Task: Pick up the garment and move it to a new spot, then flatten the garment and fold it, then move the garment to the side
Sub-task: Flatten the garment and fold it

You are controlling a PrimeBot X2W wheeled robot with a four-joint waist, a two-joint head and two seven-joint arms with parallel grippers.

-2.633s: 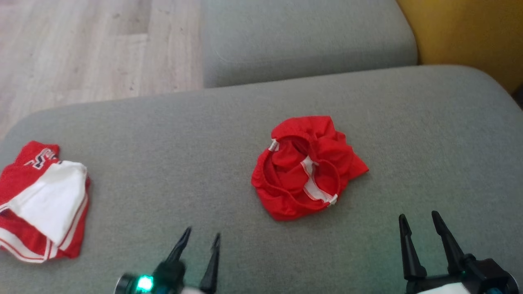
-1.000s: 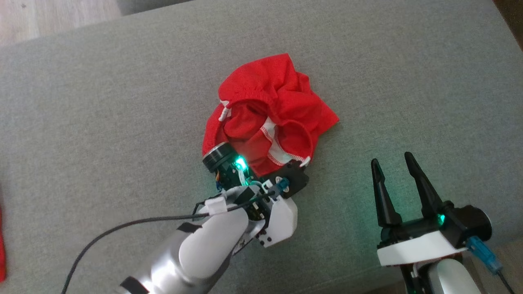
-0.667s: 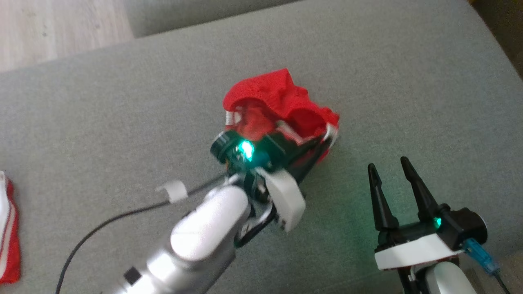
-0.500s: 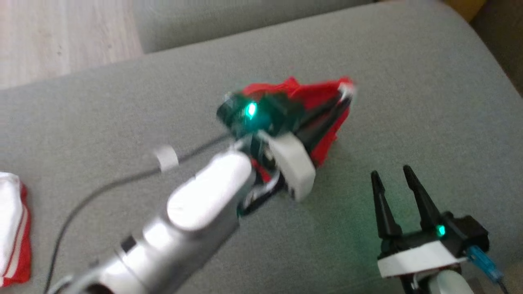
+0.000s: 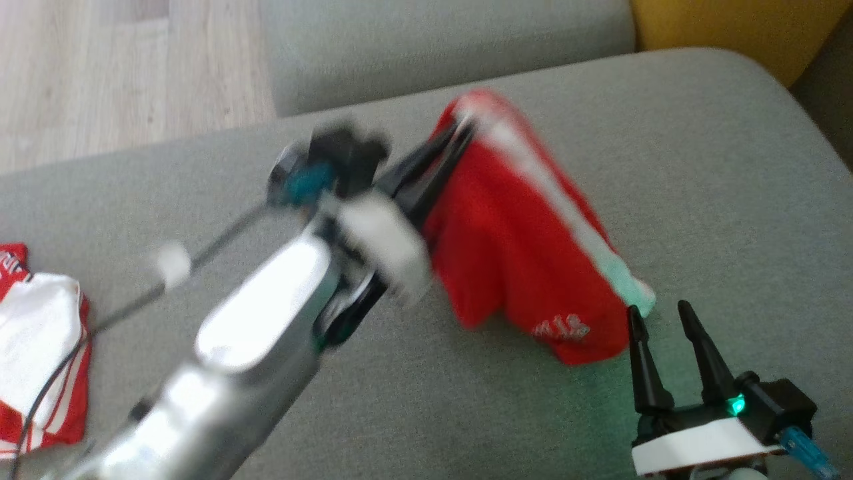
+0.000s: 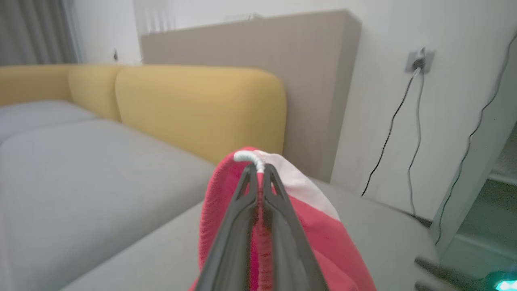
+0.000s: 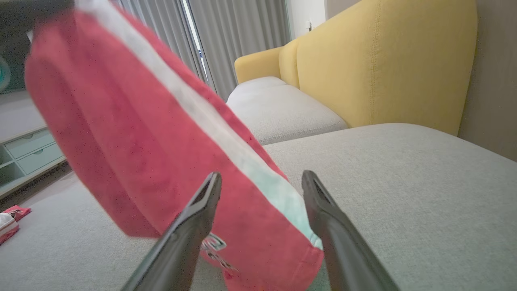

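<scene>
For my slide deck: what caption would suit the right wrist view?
Red garment hanging just beyond the open right gripper, over the grey sofa cushion.

Garments, two: one red garment [image 5: 520, 247] with a white stripe, hanging in the air, and one red-and-white garment [image 5: 40, 333] lying at the left edge of the sofa. End effectors, two, the left end effector [image 5: 460, 130] and the right end effector [image 5: 658, 309], each with two dark fingers [image 7: 185, 230], four in all. Sofa parts: two grey seat cushions in the head view, the near cushion [image 5: 200, 180] and the far cushion [image 5: 433, 47]. The yellow backrest [image 6: 202, 109] sections are two in number. Also one wall socket [image 6: 420, 60] and two drawer fronts [image 7: 28, 143].
</scene>
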